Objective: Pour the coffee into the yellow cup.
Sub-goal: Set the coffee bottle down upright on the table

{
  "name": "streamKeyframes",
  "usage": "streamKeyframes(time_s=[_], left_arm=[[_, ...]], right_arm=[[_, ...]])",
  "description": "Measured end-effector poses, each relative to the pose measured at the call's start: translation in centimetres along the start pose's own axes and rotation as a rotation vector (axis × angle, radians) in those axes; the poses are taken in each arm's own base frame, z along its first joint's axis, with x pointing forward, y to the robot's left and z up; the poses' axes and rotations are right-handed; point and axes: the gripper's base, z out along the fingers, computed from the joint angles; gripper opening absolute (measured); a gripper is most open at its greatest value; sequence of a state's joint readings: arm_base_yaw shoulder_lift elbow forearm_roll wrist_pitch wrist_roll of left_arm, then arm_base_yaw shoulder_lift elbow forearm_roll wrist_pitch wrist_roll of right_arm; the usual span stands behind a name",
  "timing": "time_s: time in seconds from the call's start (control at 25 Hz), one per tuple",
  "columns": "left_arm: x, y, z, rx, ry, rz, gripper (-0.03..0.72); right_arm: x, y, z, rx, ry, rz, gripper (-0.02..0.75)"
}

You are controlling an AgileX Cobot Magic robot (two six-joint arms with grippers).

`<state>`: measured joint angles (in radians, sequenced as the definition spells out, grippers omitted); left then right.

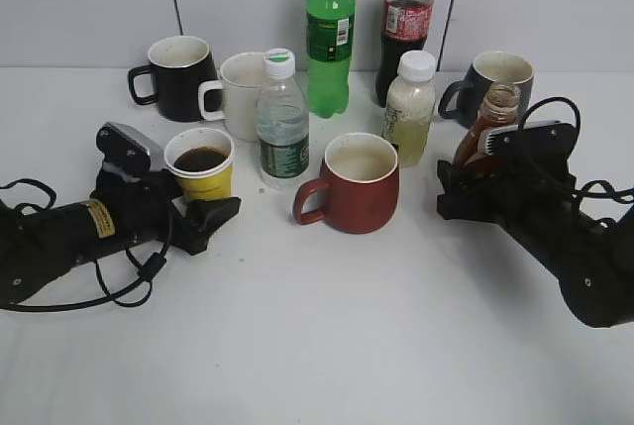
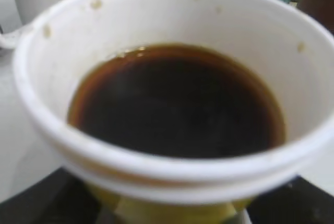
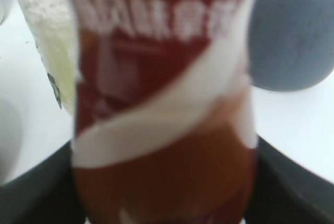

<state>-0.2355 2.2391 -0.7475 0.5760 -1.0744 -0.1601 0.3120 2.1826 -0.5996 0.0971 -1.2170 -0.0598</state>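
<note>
Yellow cup (image 1: 201, 169) sits left of the red mug (image 1: 352, 183), already holding dark coffee (image 2: 175, 106), left gripper (image 1: 203, 209) open around its base. Coffee bottle (image 1: 487, 128) upright at right, uncapped, right gripper (image 1: 475, 179) opening around its body. Judgement: pour looks done; draw both grippers back gently, no jolts.

At left of the frame the yellow cup (image 1: 201, 169) looks like matt paper or foam, its coffee (image 2: 175, 101) glossy. The brown bottle (image 1: 487, 126) is shiny plastic; the red mug (image 1: 357, 185) smooth ceramic.
</note>
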Motion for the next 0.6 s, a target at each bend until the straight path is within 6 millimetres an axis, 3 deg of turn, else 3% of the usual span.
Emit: streamKeyframes(time_s=[0.16,0.6], left_arm=[[-0.6,-0.2,-0.7,-0.009,-0.005,0.001,0.591],[-1.8,0.2,-2.0,-0.075,0.171,0.042,0.59]], right_arm=[[0.2,0.0,-0.2,0.0,0.008,-0.001,0.613],[-0.1,-0.2,-2.6,-0.004,0.077,-0.001,0.615]])
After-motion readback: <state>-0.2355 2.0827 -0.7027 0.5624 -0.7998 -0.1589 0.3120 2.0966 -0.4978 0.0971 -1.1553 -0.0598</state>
